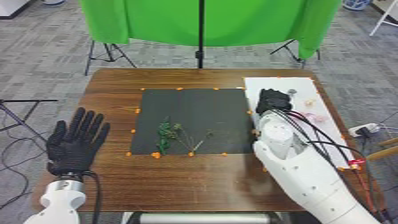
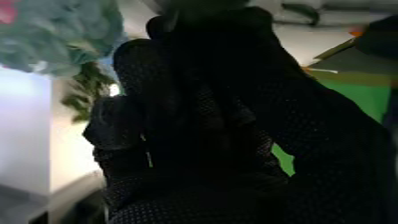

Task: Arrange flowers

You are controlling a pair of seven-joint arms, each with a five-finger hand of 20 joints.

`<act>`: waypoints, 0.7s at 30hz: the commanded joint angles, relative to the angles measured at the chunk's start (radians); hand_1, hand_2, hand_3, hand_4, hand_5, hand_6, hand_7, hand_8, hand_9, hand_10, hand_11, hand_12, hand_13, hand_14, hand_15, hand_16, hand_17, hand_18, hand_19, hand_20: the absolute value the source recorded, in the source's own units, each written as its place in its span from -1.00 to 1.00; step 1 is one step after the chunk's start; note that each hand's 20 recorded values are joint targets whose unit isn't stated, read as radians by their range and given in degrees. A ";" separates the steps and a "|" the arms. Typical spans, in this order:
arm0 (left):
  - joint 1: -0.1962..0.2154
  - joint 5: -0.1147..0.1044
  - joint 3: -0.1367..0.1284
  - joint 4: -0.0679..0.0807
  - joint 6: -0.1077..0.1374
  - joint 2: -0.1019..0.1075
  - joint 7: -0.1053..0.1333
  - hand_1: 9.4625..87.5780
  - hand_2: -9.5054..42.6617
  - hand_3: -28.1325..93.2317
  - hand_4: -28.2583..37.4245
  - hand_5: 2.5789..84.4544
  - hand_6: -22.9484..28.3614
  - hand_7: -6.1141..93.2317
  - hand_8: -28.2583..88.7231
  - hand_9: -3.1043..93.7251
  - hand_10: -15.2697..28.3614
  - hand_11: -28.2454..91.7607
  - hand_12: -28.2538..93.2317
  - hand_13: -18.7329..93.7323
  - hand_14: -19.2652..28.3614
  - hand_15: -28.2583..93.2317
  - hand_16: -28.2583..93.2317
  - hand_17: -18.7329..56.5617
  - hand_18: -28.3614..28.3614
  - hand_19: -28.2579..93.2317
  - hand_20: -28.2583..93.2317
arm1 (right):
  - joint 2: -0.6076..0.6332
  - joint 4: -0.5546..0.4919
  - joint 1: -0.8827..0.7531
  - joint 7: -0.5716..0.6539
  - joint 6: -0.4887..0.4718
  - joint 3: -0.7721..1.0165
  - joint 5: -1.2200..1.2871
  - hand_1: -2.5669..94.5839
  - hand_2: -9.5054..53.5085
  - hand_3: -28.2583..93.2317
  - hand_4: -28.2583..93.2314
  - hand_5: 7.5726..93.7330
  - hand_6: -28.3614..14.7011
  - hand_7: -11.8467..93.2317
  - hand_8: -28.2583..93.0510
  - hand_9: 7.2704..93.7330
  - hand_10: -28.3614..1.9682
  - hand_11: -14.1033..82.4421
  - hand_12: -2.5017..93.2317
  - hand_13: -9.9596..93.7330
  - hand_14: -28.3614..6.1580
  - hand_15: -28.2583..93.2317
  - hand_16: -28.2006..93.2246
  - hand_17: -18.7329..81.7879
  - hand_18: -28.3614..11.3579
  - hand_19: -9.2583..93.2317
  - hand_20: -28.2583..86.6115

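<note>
The robot's left hand [image 1: 75, 142], in a black fabric glove, lay over the left edge of the brown wooden table [image 1: 115, 175], its fingers straight, slightly spread and pointing toward the far side. Well beyond those fingertips, a rounded blue-and-white object [image 1: 53, 2] was cut off by the head view's edge. To the right of the left fingers, a black rectangular sheet [image 1: 195, 107] bordered with orange tabs bore a dark green leafy sprig [image 1: 163, 134] and, just beside it, a bunch of thin brownish-green stems [image 1: 181, 136] fanning outward; how many there were was hard to make out. Farther right, the robot's right hand [image 1: 274, 100], also in black, was at the left side of a long white sheet [image 1: 275, 82]; whether it was open, closed or gripping a stem could not be told. Just right of that hand was a small grey bloom [image 1: 291, 92], then a cream bloom [image 1: 309, 102], and nearer the robot a pale pink bloom [image 1: 320, 118], partly crossed by black cables. In the right wrist view, a ruffled blue-green flower mass [image 2: 67, 32] and a green leafy sprig [image 2: 86, 90] showed near the glove, with a pink patch [image 2: 7, 14] cut off at the edge. Well beyond the right hand, a blue-and-white jar-like container [image 1: 356, 4] was cut off too, its contents impossible to make out.
</note>
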 commanded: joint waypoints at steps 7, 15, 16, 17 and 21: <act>0.029 -0.001 -0.007 0.005 0.000 -0.023 -0.010 -0.42 -0.13 0.73 -1.00 0.04 0.25 -0.68 -0.67 -0.14 0.36 -0.25 -0.40 -0.18 0.42 -0.09 -0.64 -0.68 0.45 0.00 -0.36 | 0.066 -0.095 -0.111 -0.047 0.204 -0.015 0.044 0.34 -1.00 0.74 -1.00 0.72 0.28 0.05 -0.37 0.99 0.22 -0.48 -0.12 0.70 0.15 0.35 0.18 0.16 -0.93 1.00 0.23; 0.043 -0.003 -0.016 0.000 0.004 -0.018 -0.010 -0.42 -0.13 0.73 -1.00 0.04 0.25 -0.68 -0.67 -0.14 0.36 -0.25 -0.40 -0.18 0.43 -0.09 -0.64 -0.68 0.45 -0.01 -0.36 | 0.109 -0.340 -0.153 -0.054 0.165 -0.033 0.108 0.33 -1.00 0.77 -1.00 0.73 0.27 0.04 -0.34 1.00 0.23 -0.48 -0.10 0.71 0.16 0.34 0.19 0.16 -0.97 1.00 0.24; 0.042 -0.003 -0.016 0.000 0.005 -0.017 -0.012 -0.42 -0.13 0.73 -1.00 0.04 0.25 -0.68 -0.67 -0.14 0.36 -0.25 -0.40 -0.18 0.43 -0.09 -0.64 -0.68 0.45 -0.01 -0.36 | 0.108 -0.361 -0.158 -0.060 0.157 -0.037 0.111 0.33 -1.00 0.77 -1.00 0.73 0.27 0.04 -0.34 1.00 0.23 -0.48 -0.09 0.71 0.16 0.34 0.19 0.16 -0.97 1.00 0.24; 0.042 -0.004 -0.016 0.000 0.005 -0.015 -0.011 -0.42 -0.13 0.73 -1.00 0.04 0.25 -0.68 -0.67 -0.14 0.36 -0.25 -0.40 -0.18 0.43 -0.09 -0.64 -0.68 0.45 -0.01 -0.36 | 0.109 -0.380 -0.161 -0.069 0.149 -0.044 0.118 0.33 -1.00 0.77 -1.00 0.73 0.27 0.04 -0.33 1.00 0.23 -0.48 -0.09 0.71 0.16 0.34 0.19 0.16 -0.97 1.00 0.24; 0.031 -0.004 -0.015 0.005 0.006 -0.009 -0.014 -0.43 -0.12 0.72 -1.00 0.04 0.25 -0.68 -0.67 -0.14 0.37 -0.25 -0.40 -0.18 0.43 -0.09 -0.64 -0.68 0.45 -0.01 -0.36 | 0.107 -0.400 -0.158 -0.111 0.149 -0.091 0.103 0.33 -1.00 0.77 -1.00 0.72 0.28 0.04 -0.32 1.00 0.23 -0.49 -0.08 0.71 0.15 0.35 0.20 0.16 -0.97 1.00 0.25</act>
